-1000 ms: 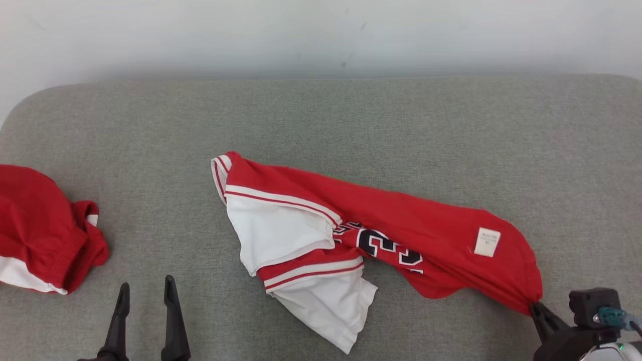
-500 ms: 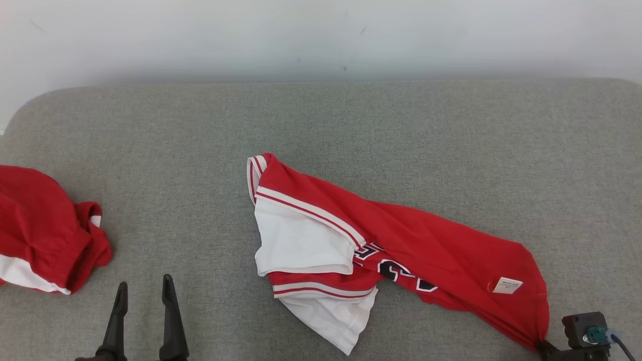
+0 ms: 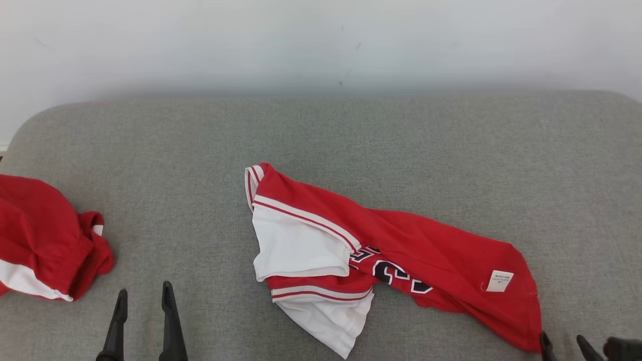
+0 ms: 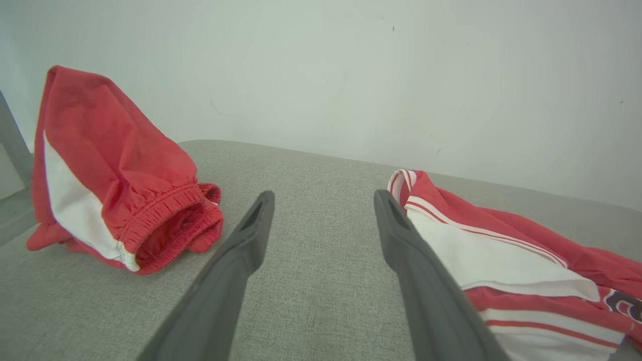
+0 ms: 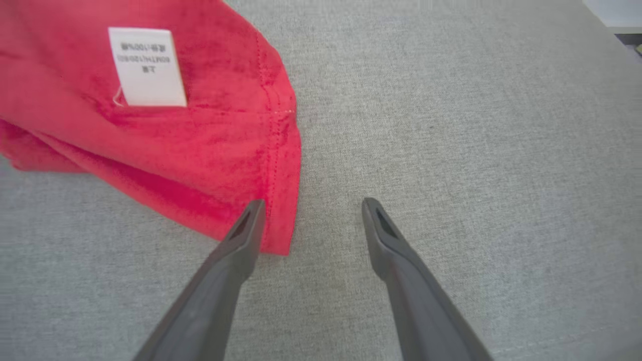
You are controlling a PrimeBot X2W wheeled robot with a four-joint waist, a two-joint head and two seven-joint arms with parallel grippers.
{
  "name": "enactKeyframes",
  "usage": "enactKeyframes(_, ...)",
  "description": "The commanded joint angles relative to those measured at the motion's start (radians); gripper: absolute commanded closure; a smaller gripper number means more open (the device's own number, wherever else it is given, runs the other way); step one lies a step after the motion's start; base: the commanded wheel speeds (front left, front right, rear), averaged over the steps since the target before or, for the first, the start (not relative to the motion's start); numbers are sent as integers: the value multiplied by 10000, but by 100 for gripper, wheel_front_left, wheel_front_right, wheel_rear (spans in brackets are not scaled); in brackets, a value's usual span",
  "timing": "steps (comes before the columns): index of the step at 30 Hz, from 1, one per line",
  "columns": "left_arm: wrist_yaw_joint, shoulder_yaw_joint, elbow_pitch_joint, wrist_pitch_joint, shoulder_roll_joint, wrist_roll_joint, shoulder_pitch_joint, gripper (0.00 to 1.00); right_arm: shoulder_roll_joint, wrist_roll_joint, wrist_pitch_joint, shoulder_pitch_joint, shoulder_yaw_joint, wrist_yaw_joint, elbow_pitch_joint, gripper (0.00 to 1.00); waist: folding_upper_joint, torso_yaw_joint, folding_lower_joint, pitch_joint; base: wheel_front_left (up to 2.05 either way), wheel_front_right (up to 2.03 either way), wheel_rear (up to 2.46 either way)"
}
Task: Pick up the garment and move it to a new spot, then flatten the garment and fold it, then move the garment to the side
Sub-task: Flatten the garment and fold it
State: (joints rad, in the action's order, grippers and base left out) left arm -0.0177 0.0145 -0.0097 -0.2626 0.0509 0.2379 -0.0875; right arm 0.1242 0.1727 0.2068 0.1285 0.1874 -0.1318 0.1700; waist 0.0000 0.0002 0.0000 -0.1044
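You are looking at a desk [image 3: 451,150] padded in grey woven fabric with rounded corners, set against a plain pale wall [image 3: 321,40].

The garment [image 3: 426,245] lies crumpled across the middle and right of the desk. It is a red jersey with white panels and red-and-white striped trim. Its dark, white-edged lettering [image 3: 396,273] is half buried in folds, so you can't read it. A white label [image 3: 499,281] sits near its right end.

The head view cuts off your right end effector [image 3: 562,337] at the bottom edge, leaving just two dark tips beside the garment's lower right corner. The right wrist view gives you more. There the right end effector [image 5: 312,202] stands wide with bare grey weave between its fingers, holding nothing. One fingertip overlaps the stitched red hem [image 5: 278,150], and contact cannot be told. The label [image 5: 148,67] shows small print, too blurred to read.

Your left end effector [image 3: 144,288] is also spread wide and empty, over bare fabric at lower left. Its wrist view shows a second red-and-white bundle [image 4: 110,165] to the left, its ribbed elastic opening [image 4: 175,220] facing you. The head view crops that bundle [image 3: 40,235] at the left edge.
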Motion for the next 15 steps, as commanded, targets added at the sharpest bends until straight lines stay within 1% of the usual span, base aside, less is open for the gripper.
enactKeyframes(1,-14,-55,16,-33,-6,9,-152,0,-129,92,-518,172,134,21,-151,0,0,-47,0,106,0,0,0)
enactKeyframes(6,3,-139,104,-33,-8,49,-304,0,-253,-286,-2423,285,-35,21,-386,0,0,-175,0,308,0,0,0)
enactKeyframes(7,3,-139,104,-33,-8,49,-304,0,-253,-286,-2423,285,-35,21,-386,0,0,-175,0,308,0,0,0)
enactKeyframes(8,10,-153,126,-33,-8,56,-336,0,-260,-343,-2782,252,-71,21,-334,0,0,-201,0,345,0,0,0)
enactKeyframes(12,-39,-171,216,-33,-8,87,-419,0,-169,-618,-4243,-19,-550,21,-75,0,0,-313,0,530,0,0,0)
enactKeyframes(15,-45,-152,278,-33,-8,104,-508,0,-131,-798,-4637,-181,-884,21,43,0,0,-361,0,651,0,0,0)
